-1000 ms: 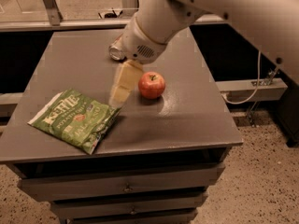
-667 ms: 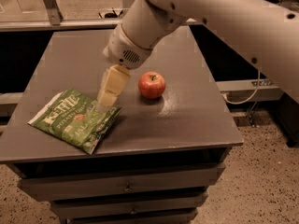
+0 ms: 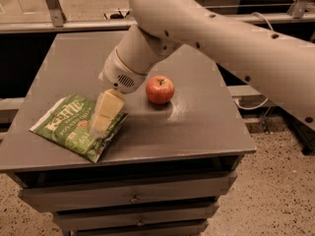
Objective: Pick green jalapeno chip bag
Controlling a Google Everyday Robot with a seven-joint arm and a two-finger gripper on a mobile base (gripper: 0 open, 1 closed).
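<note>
While the gripper [image 3: 101, 123] hangs low over the right end of the green jalapeno chip bag [image 3: 64, 122], lying flat at the bench's [image 3: 197, 127] front-left near the apple [image 3: 160, 89], the approach looks nearly done. I cannot tell whether the gripper is open or closed. Next it must pinch the crinkly film. White lettering reads "Kettle".

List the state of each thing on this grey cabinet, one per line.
Flat, crinkly green jalapeno chip bag: lying flat at the front left of the top, not lifted.
Round red apple: upright, stem up, apart from the bag.
Cream end effector: down over the bag's right end; whether it touches cannot be told.
Grey metal drawers: shut.
</note>
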